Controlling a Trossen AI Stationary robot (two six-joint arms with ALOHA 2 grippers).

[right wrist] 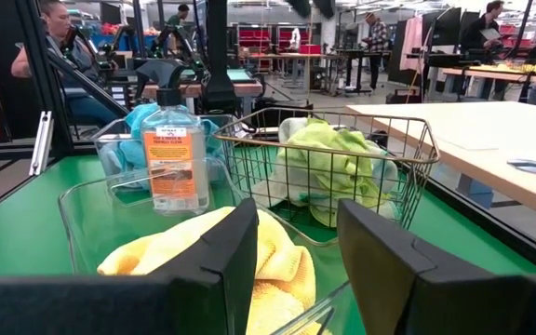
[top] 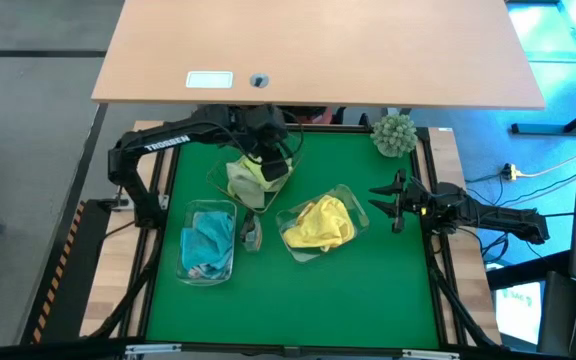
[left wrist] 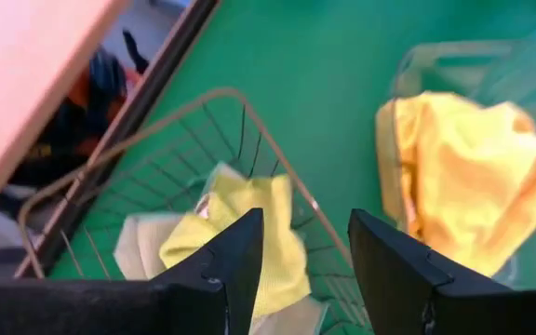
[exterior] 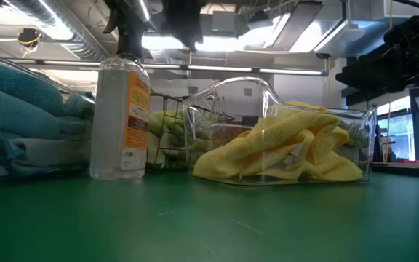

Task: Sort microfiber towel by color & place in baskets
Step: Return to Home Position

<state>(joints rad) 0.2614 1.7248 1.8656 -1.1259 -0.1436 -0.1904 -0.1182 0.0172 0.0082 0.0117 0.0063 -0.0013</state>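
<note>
Nearest the low camera, a clear plastic pump bottle (exterior: pixel 121 120) stands in front of the tan wire-mesh basket (right wrist: pixel 249 167). Left of the basket, teal microfiber towels (top: pixel 208 240) fill a clear plastic tub (top: pixel 181 265). Above the basket's lime-green towels (right wrist: pixel 328 163) hangs the left tool (left wrist: pixel 305 251), released. Right of the basket, a yellow towel (top: pixel 320 224) fills the second clear tub (top: pixel 354 207); the right tool (top: pixel 379 199), released, waits beyond. Pulling away low could hook the basket's rim and tip it.

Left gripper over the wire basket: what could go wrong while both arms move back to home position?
1. The open left gripper hangs just above the lime green towel in the tan wire mesh basket; retreating low might snag cloth or rim.
2. The tall clear plastic pump bottle stands beside that basket; a sweeping arm could tip it.
</note>
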